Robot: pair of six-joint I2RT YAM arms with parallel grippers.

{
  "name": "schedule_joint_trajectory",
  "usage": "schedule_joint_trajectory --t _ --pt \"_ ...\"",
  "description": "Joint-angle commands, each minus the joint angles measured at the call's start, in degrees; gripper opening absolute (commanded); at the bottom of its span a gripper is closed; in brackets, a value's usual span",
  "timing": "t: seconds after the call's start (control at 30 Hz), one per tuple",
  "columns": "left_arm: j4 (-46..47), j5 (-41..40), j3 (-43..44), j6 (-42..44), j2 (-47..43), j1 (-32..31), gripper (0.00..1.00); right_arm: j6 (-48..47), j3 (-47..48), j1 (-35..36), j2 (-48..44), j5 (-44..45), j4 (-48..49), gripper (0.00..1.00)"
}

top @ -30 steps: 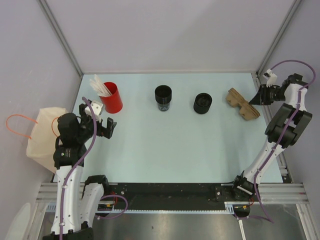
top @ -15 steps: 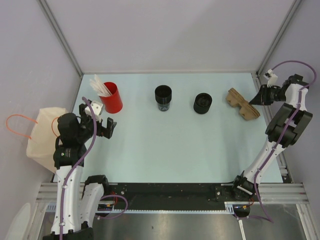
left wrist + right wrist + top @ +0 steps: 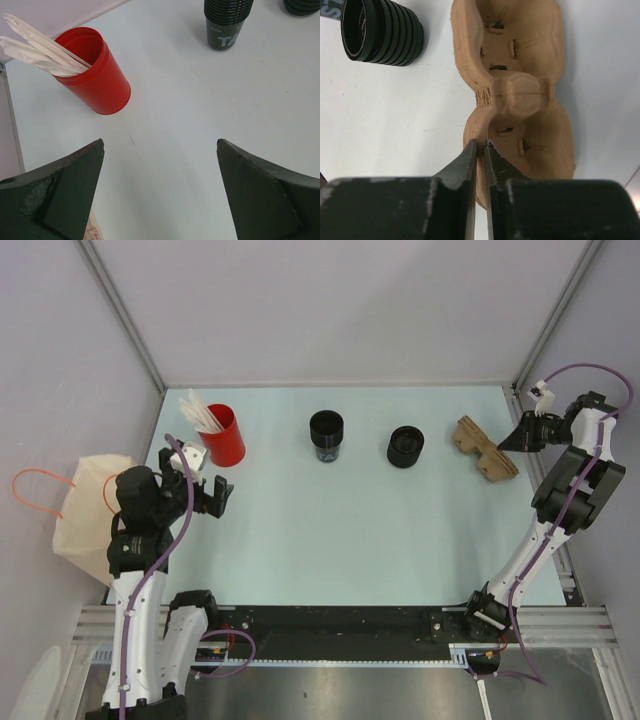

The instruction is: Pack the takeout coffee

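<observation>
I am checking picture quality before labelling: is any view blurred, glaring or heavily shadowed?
Top external: even, soft light, faint shadows by the red cup and the takeout coffee, no glare. Left wrist: cups sharp; the left gripper, open near the lens, is dark and slightly soft. Right wrist: the cardboard carrier is sharp; the right gripper pinching its rim is dark, little detail.

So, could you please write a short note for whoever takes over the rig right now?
Left gripper: open, holding nothing, low over the table near the red cup.
Right gripper: shut on the near edge of the cardboard carrier at the table's far right.
Coffee cup: upright mid-table, untouched.
Done: carrier gripped; nothing packed yet.
Left: probably seat the coffee cup in the carrier, then perhaps load the bag by the table's left edge.
</observation>
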Motion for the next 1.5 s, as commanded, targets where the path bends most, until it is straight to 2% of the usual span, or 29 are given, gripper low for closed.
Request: schedule_joint_trajectory --t 0.0,0.03,0.13,0.4,0.63,0.73,1.07,1.47 --pt "1.53 1.56 -0.22 -0.76 -0.10 0.62 0.99 -1.07 1.89 -0.13 1.00 -0.95 -1.90 0.09" --pt "1.53 1.48 -0.22 -0.76 -0.10 0.62 0.99 -1.42 1.97 -0.13 0.92 -1.12 -2.08 0.05" --pt "1.53 1.56 -0.22 -0.76 -0.18 0.62 0.99 -1.86 1.80 -0.13 0.92 -1.74 -2.87 0.00" --pt "1.53 1.56 -0.13 -0.76 -0.27 0.62 0.99 -1.87 -0.04 0.48 -0.84 -0.95 -2.79 0.00" --pt "1.45 1.48 -0.13 -0.85 -0.36 0.62 1.00 3.93 -9.26 2.24 -8.66 5.99 11.35 0.00" --pt "1.45 1.48 -0.13 -0.85 -0.27 0.62 0.99 4.20 -11.38 3.29 -11.38 6.78 12.43 0.00" --pt "1.45 1.39 -0.04 -0.85 -0.36 0.62 0.99 4.90 -21.66 11.90 -20.17 13.90 18.75 0.00" --pt "1.45 1.48 -0.04 -0.85 -0.36 0.53 1.00 7.89 -30.98 24.38 -29.13 32.00 29.12 0.00"
